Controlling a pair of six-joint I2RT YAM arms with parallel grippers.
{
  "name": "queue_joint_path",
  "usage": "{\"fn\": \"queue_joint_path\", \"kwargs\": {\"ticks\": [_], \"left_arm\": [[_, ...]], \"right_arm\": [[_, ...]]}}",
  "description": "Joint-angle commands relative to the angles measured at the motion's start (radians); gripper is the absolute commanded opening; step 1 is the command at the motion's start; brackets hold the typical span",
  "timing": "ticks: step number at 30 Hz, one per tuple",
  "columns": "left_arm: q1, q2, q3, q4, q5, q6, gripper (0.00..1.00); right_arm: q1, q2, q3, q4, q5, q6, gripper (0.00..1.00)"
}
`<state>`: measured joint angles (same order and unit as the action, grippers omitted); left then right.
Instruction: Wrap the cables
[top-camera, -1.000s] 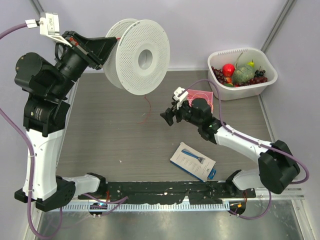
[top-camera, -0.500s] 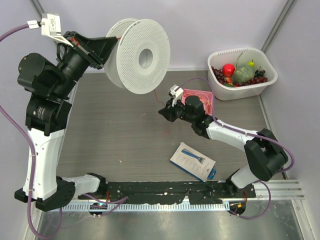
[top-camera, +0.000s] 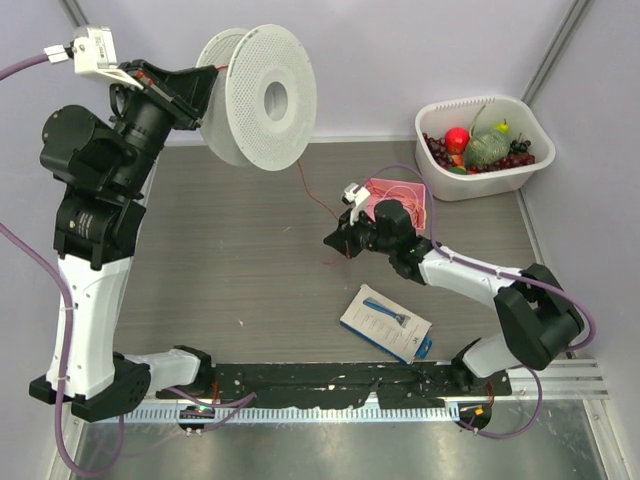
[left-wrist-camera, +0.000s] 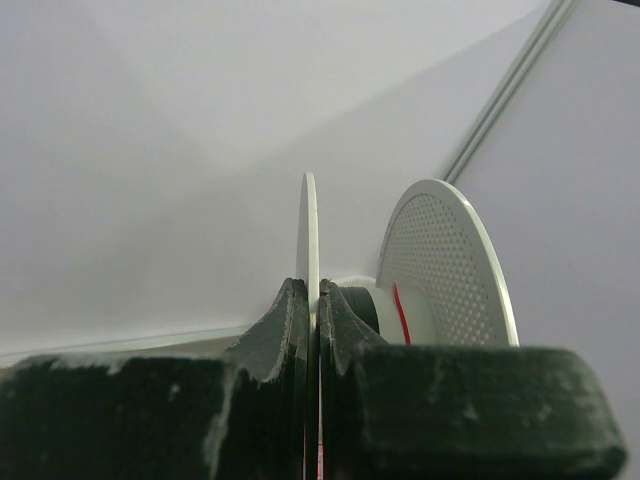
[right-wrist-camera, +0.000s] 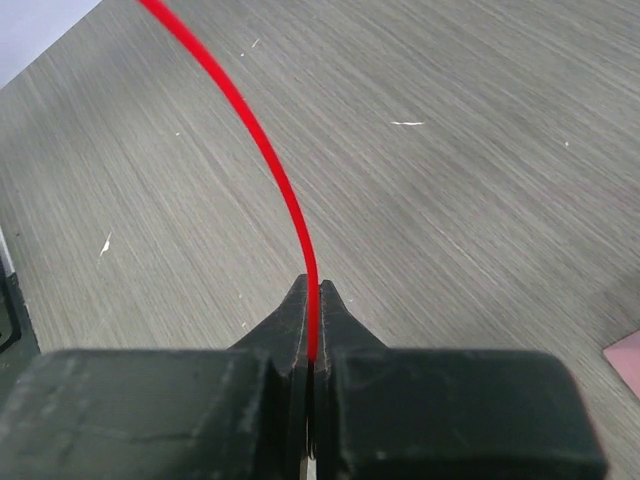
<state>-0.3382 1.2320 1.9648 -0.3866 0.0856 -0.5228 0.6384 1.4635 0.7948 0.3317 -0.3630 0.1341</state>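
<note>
**Right wrist: red wire (right-wrist-camera: 266, 150) pinched for winding**

The right gripper (right-wrist-camera: 312, 292) is clamping it between pressed-together fingertips, so it is leading up to the far-left white spool (top-camera: 262, 98), whose flange (left-wrist-camera: 308, 230) the left gripper (left-wrist-camera: 312, 300) is squeezing aloft for turning.

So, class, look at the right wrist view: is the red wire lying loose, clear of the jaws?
No, the red wire runs straight into the right arm's shut jaws and is pinched between them.

Grey wood-grain table (top-camera: 220, 260) bearing white fruit tub (top-camera: 500, 183), pink box (top-camera: 405, 192), packaged razor (top-camera: 385, 322).
</note>
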Motion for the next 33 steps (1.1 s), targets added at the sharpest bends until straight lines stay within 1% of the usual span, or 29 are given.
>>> {"fn": "queue_joint_path", "kwargs": {"ticks": [1, 2, 5, 7, 8, 9, 10, 11, 12, 13, 14, 18, 19, 23, 25, 26, 28, 33], "left_arm": [[0.002, -0.017, -0.021, 0.066, -0.131, 0.036, 0.0], [0.002, -0.022, -0.041, 0.057, -0.148, 0.049, 0.0], [0.002, -0.051, -0.177, 0.064, -0.199, 0.096, 0.0], [0.002, -0.063, -0.259, 0.051, -0.239, 0.112, 0.0], [0.002, -0.063, -0.295, 0.039, -0.257, 0.106, 0.0], [0.002, -0.063, -0.328, 0.029, -0.271, 0.099, 0.0], [0.002, -0.063, -0.354, 0.02, -0.283, 0.069, 0.0], [0.002, -0.06, -0.383, 0.011, -0.282, 0.052, 0.0], [0.002, -0.063, -0.409, 0.011, -0.265, 0.037, 0.0], [-0.001, -0.063, -0.438, 0.012, -0.254, 0.023, 0.0], [-0.007, -0.065, -0.463, 0.011, -0.248, 0.018, 0.0], [-0.038, -0.077, -0.552, -0.001, -0.233, 0.043, 0.0], [-0.044, -0.084, -0.579, -0.003, -0.216, 0.059, 0.0], [-0.062, -0.134, -0.682, -0.02, -0.135, 0.132, 0.0], [-0.067, -0.153, -0.728, -0.04, -0.049, 0.168, 0.0], [-0.076, -0.167, -0.751, -0.044, -0.018, 0.19, 0.0], [-0.097, -0.203, -0.799, -0.049, 0.055, 0.268, 0.0], [-0.107, -0.291, -0.902, -0.064, 0.179, 0.395, 0.0]], "right_arm": [[0.001, -0.071, 0.06, -0.067, -0.076, -0.034, 0.01], [0.013, -0.093, 0.078, -0.118, -0.077, -0.071, 0.01], [0.052, -0.159, 0.122, -0.215, -0.076, -0.167, 0.01], [0.11, -0.224, 0.185, -0.324, -0.068, -0.263, 0.01], [0.168, -0.233, 0.204, -0.433, -0.051, -0.343, 0.01], [0.199, -0.247, 0.246, -0.475, -0.048, -0.376, 0.01], [0.248, -0.25, 0.267, -0.564, -0.041, -0.44, 0.01], [0.277, -0.252, 0.312, -0.6, -0.031, -0.496, 0.01], [0.324, -0.249, 0.334, -0.676, -0.021, -0.522, 0.01], [0.345, -0.236, 0.39, -0.712, -0.01, -0.577, 0.01], [0.377, -0.229, 0.424, -0.774, 0.005, -0.599, 0.01], [0.392, -0.169, 0.619, -0.893, 0.053, -0.654, 0.01], [0.394, -0.152, 0.685, -0.905, 0.068, -0.688, 0.01], [0.394, -0.123, 0.822, -0.919, 0.176, -0.786, 0.01], [0.389, -0.1, 0.874, -0.912, 0.252, -0.833, 0.01], [0.385, -0.088, 0.905, -0.905, 0.266, -0.859, 0.01], [0.362, -0.071, 0.935, -0.875, 0.3, -0.866, 0.01], [0.236, -0.034, 0.969, -0.765, 0.331, -0.837, 0.01]]}}
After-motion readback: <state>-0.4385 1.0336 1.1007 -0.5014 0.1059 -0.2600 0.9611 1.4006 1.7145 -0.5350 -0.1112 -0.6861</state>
